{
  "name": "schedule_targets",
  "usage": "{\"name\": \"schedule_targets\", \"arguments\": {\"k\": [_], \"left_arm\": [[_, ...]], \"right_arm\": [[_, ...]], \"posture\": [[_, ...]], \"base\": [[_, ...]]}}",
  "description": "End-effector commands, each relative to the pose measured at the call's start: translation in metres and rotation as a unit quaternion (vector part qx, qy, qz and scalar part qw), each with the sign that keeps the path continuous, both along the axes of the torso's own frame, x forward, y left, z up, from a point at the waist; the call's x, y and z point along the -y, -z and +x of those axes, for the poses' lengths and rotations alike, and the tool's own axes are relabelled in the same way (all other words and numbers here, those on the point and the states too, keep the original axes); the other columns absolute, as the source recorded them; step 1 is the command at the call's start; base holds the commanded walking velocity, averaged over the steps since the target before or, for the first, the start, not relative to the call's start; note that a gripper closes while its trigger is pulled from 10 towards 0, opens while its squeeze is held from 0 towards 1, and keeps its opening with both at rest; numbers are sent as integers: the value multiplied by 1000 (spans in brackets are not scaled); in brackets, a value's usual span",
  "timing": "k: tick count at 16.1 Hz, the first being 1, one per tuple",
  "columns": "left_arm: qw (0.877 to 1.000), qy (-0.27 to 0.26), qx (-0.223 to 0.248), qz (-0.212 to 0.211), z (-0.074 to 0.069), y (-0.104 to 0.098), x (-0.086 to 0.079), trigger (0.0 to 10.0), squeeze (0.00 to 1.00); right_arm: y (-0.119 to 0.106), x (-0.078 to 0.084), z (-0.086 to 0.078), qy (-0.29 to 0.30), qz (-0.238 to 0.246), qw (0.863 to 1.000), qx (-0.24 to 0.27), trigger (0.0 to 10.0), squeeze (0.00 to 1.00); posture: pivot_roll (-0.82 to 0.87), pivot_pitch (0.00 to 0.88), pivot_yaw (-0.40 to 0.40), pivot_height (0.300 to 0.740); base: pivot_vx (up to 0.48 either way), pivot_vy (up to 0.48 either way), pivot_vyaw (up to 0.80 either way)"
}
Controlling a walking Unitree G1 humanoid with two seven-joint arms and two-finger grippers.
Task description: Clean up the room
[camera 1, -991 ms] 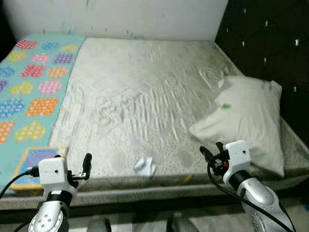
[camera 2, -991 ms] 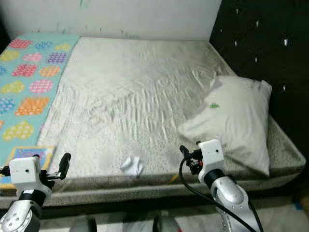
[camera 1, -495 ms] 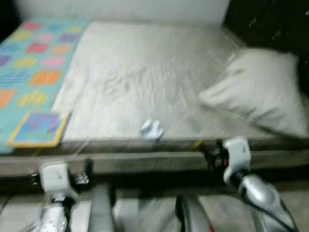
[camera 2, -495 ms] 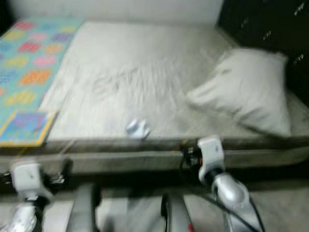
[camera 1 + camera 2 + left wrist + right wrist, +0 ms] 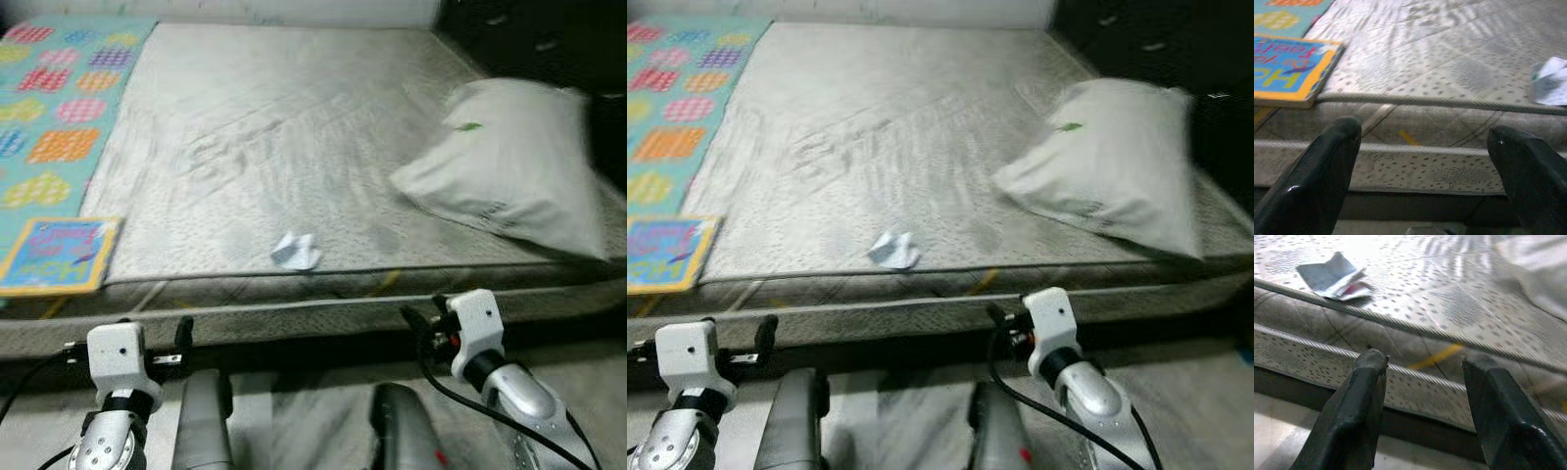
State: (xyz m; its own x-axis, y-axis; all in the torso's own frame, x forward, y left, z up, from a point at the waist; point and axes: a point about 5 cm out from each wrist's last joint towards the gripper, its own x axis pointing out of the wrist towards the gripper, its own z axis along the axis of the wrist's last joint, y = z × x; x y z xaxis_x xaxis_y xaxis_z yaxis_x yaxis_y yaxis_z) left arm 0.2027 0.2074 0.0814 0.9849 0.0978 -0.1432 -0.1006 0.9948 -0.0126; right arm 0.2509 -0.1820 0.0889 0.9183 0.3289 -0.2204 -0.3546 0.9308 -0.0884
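Note:
A small crumpled white wrapper [image 5: 296, 252] lies near the front edge of the grey mattress [image 5: 294, 127]; in the wrist views the wrapper [image 5: 1550, 81] [image 5: 1332, 276] sits just past the piping. A colourful book [image 5: 57, 255] rests at the front left corner of the mattress, beside a patterned teal blanket [image 5: 59, 108]. My left gripper [image 5: 181, 338] is open and empty, in front of the mattress side. My right gripper [image 5: 423, 315] is open and empty too, level with the bed's front edge, right of the wrapper.
A white pillow [image 5: 509, 166] lies on the right side of the bed against a dark headboard [image 5: 549, 39]. The mattress side [image 5: 294, 311] runs across in front of both grippers. My legs [image 5: 201, 421] stand on the pale floor below.
The whole picture has shifted: the camera now looks lower, showing the bed's side, the floor and my legs. Both grippers sit just above the level of the mattress top. Nothing on the bed moved.

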Motion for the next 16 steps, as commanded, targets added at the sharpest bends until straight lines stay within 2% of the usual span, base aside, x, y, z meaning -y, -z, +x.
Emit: {"name": "schedule_targets", "arguments": {"k": [1,7,16], "left_arm": [[1000,1,6,5,-1,-3,0,10000,0],[1000,4,7,0,-1,-3,1,10000,0],[1000,13,9,-3,3,-4,1,10000,0]], "right_arm": [[-6,-3,1,-11,2,1000,15,10000,0],[-6,-1,3,-11,3,1000,12,10000,0],[-5,-2,6,-9,2,1000,13,10000,0]], "posture": [[-62,100,-75,533],[-62,107,-81,533],[-63,114,-78,533]], "base": [[0,0,750],[40,0,86],[288,0,0]]}}
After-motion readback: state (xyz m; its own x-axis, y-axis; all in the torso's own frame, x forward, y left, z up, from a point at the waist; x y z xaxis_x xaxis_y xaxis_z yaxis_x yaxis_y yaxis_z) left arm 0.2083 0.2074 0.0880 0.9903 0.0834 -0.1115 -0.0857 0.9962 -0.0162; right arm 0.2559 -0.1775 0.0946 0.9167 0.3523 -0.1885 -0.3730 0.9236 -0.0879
